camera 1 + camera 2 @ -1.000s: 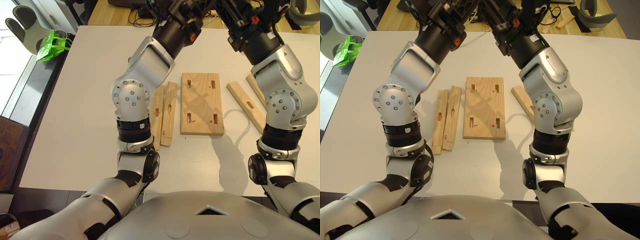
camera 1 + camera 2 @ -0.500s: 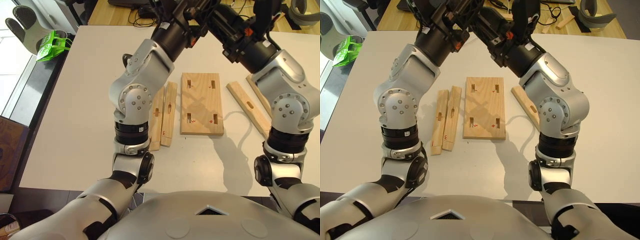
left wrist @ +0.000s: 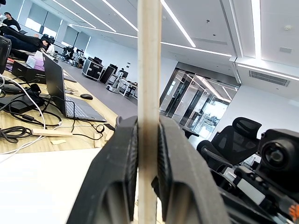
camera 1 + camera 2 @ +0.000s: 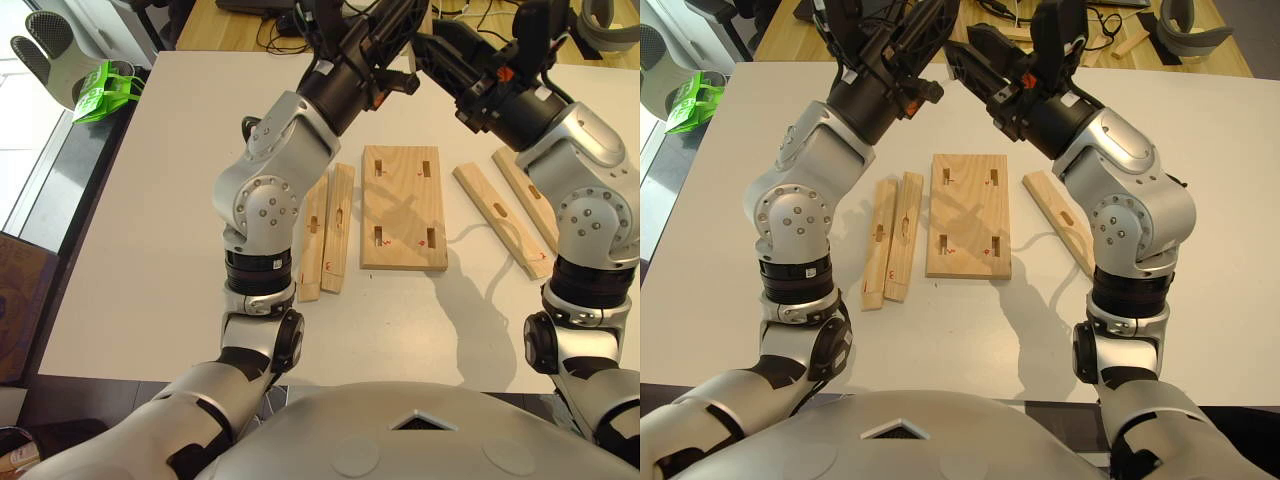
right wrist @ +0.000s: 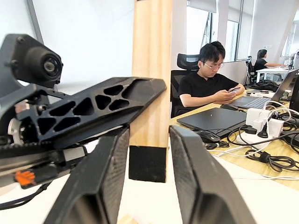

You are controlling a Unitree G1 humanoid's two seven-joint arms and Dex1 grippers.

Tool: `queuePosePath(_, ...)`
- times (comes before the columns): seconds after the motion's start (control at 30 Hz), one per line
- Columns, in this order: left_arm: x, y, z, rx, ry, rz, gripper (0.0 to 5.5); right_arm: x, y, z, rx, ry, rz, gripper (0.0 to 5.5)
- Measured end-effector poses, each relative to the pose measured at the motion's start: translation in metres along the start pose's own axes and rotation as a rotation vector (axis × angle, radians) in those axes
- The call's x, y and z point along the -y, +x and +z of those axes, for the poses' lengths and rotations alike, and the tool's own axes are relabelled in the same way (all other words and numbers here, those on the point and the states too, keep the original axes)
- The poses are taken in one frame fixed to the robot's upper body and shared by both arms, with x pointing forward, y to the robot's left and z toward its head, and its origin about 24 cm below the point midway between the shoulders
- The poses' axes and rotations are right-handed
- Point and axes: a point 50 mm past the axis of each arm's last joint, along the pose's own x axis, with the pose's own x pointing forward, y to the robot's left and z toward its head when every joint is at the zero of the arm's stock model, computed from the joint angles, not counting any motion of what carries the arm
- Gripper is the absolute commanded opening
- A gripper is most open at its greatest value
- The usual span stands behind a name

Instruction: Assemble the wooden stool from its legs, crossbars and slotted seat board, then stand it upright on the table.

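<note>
Left hand (image 3: 148, 125): shut tight on a thin wooden bar (image 3: 149, 65), up in the air over the far side of the surface (image 4: 150, 200).
Bar: its long side stands upright, across the left hand's fingers. Its wide flat face looks at the right hand.
Right hand (image 5: 149, 137): part shut and holding the bar too. Its two fingers (image 5: 105, 186) sit one on each side of the bar, gripping it.
Nearer hand: the right hand, tip to tip with the left hand.
Seat board (image 4: 404, 208): flat on the surface, below both hands and nearer the robot. Its long side points away from the robot, and its four slots face up.
Left slats (image 4: 338, 230): two side by side, just beside the board.
Right slats (image 4: 497, 222): two, a little apart from the board.
Next move, my guess: the right hand only has to open to leave the bar to the left hand.
</note>
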Motion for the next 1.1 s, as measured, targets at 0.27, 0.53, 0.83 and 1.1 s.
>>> queuePosePath(0.27,-0.003,-0.001,-0.006,-0.032,0.005,0.005,0.41,0.002,-0.009,-0.003,-0.065,-0.048,0.049,2.44)
queuePosePath(0.53,-0.008,-0.006,-0.003,-0.044,0.023,-0.039,0.41,0.02,-0.032,0.004,-0.152,-0.05,0.136,2.89)
queuePosePath(0.83,-0.011,-0.04,-0.002,-0.273,0.001,-0.416,0.41,0.042,-0.055,0.047,-0.097,0.126,0.271,2.89)
queuePosePath(1.1,-0.001,-0.046,-0.014,-0.353,-0.036,-0.506,0.41,0.025,-0.045,0.061,-0.068,0.148,0.397,2.89)
